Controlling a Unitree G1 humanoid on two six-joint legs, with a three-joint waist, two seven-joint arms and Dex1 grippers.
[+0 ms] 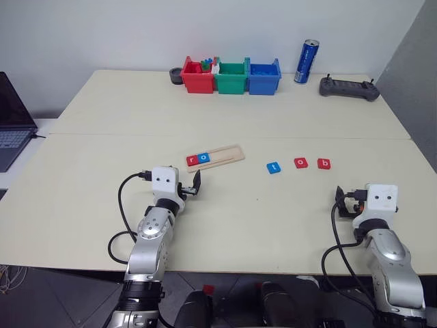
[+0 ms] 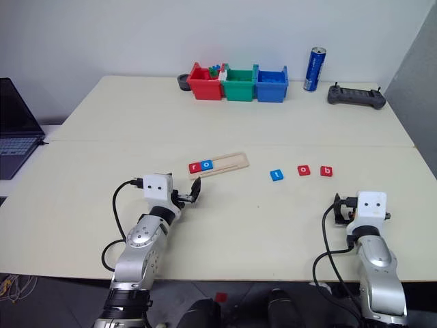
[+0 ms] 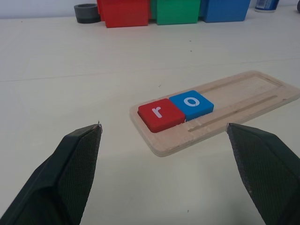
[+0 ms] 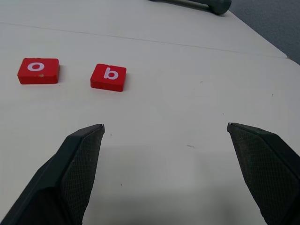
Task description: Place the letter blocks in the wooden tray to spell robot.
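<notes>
The wooden tray lies slanted near the table's middle, with a red "r" block and a blue "o" block side by side at its left end. To its right, a blue "t" block, a red "o" block and a red "b" block lie loose in a row on the table. My left gripper hovers open and empty just in front of the tray's left end. My right gripper is open and empty, nearer the front edge, in front of and right of the "b" block.
Red, green and blue bins stand at the back with a small dark cup. A blue can and a grey controller sit at the back right. A laptop is at the far left.
</notes>
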